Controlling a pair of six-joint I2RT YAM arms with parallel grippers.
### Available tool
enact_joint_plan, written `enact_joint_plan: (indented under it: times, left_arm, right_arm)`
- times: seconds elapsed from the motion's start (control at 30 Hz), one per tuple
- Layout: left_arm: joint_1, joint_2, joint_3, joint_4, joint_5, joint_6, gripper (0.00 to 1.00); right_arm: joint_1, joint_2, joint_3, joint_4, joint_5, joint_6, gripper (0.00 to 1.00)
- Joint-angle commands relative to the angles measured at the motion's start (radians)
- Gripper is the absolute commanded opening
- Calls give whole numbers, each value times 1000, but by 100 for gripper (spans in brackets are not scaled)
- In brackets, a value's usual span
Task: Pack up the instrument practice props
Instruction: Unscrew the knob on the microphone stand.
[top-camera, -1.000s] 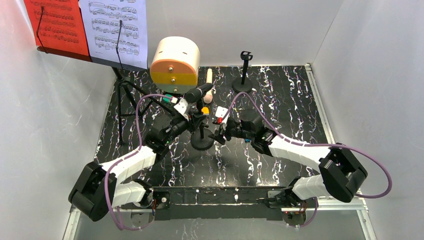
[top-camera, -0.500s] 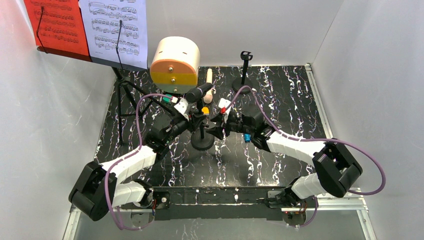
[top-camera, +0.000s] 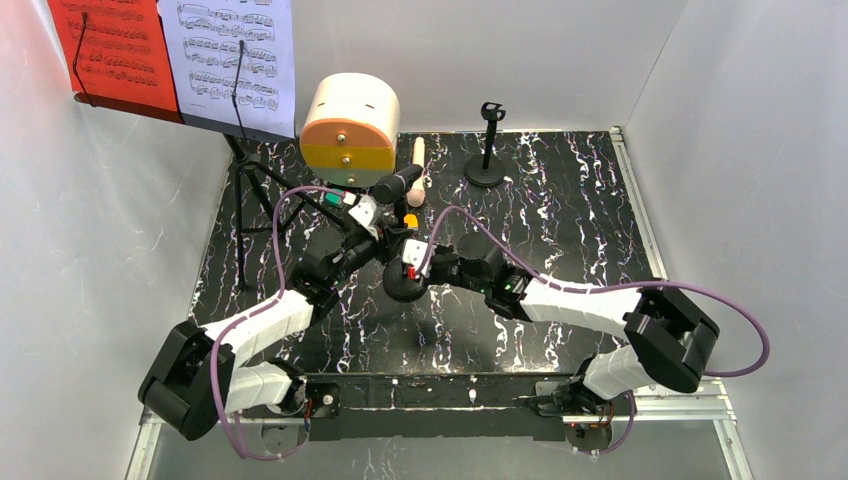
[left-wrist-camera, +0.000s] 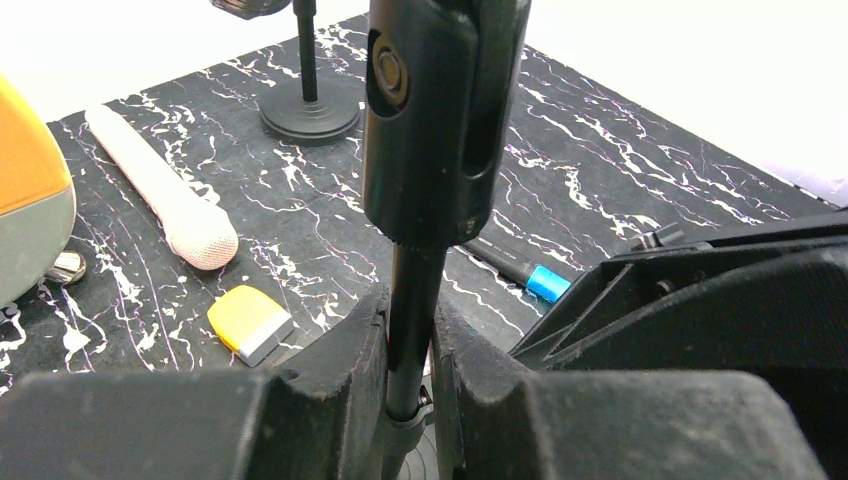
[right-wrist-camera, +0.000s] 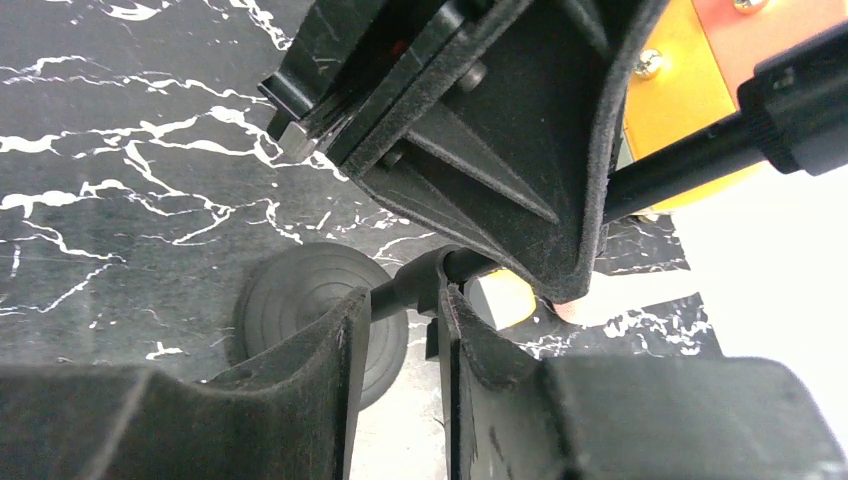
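At table centre, mic holder (top-camera: 402, 288) with stem upright, black microphone (top-camera: 397, 185) at its top, left gripper (left-wrist-camera: 410, 370) clamped on the stem, right gripper (right-wrist-camera: 400, 330) newly in from 3 o'clock, fingers narrowed beside the base collar, contact unclear, cream microphone (top-camera: 418, 152) at 12 o'clock, sheet-music pages (top-camera: 235, 60) at 10 o'clock, print unreadable.

In my left wrist view the near mic holder (left-wrist-camera: 440, 120) runs off both edges: its clip is cut at the top and its base lies below the frame, behind my left tool (left-wrist-camera: 410, 390). The far mic holder (left-wrist-camera: 310, 120) loses its top too. In my right wrist view I cannot tell whether my right tool (right-wrist-camera: 400, 340) presses the stem or only brackets it. From above, both tools cover that stem, and the top edge cuts the red page (top-camera: 110, 50).
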Motion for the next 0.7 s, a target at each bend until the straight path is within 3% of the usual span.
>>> enact_joint_plan:
  times: [0.0, 0.4, 0.57, 0.67]
  left_arm:
    - [-4, 13, 3, -93, 14, -38, 0]
    - [-4, 10, 3, -93, 14, -38, 0]
    - [-4, 11, 4, -93, 14, -41, 0]
    - [-4, 13, 6, -94, 10, -48, 0]
  right_arm:
    - [25, 11, 18, -7, 151, -106, 38]
    - [70, 41, 9, -27, 294, -205, 28]
    - [98, 56, 2, -17, 315, -231, 20]
    - [123, 68, -5, 2, 347, -262, 9]
